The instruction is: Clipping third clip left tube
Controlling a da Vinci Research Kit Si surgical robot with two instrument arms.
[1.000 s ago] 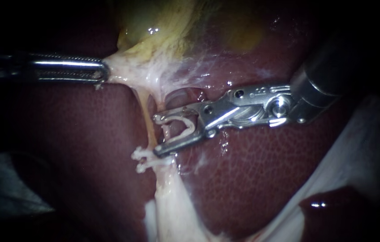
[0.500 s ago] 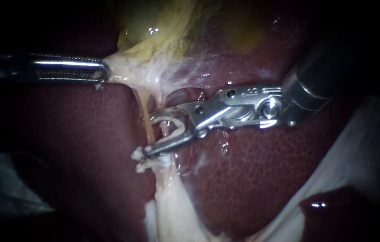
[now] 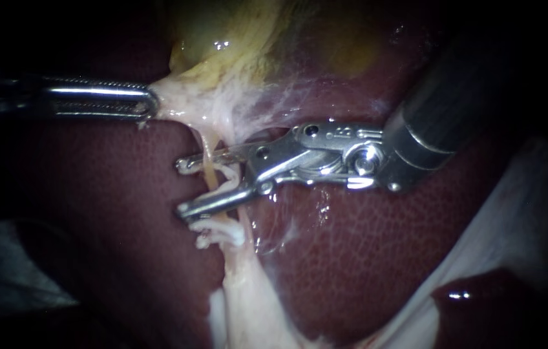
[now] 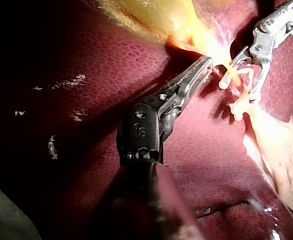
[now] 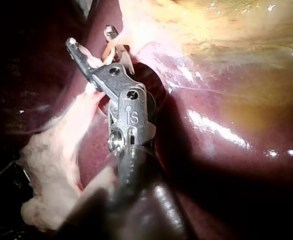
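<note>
1. At the left of the endoscope view, the left instrument (image 3: 150, 103) came in level. Its jaws were closed tight on the pale tissue (image 3: 180, 97) at the foot of the gallbladder (image 3: 235, 39), and that tissue was stretched taut towards it.
2. The right instrument (image 3: 183, 187) reached in from the upper right and lay over the liver (image 3: 364, 258). Its jaws were parted in a moderate V and held an open white clip.
3. The left tube (image 3: 209, 169), thin and yellowish, ran down from the stretched tissue and passed between those parted jaws. One jaw lay above it and one below, and both jaw tips showed beyond it.
4. The bend of the open clip sat between the jaws just beside the tube.
5. Just under the lower jaw, two white clips (image 3: 217, 229) sat close together across the same strand.
6. From the right wrist camera, the parted jaws likewise straddled the tube, with the pale strand widening away beneath them.
</note>
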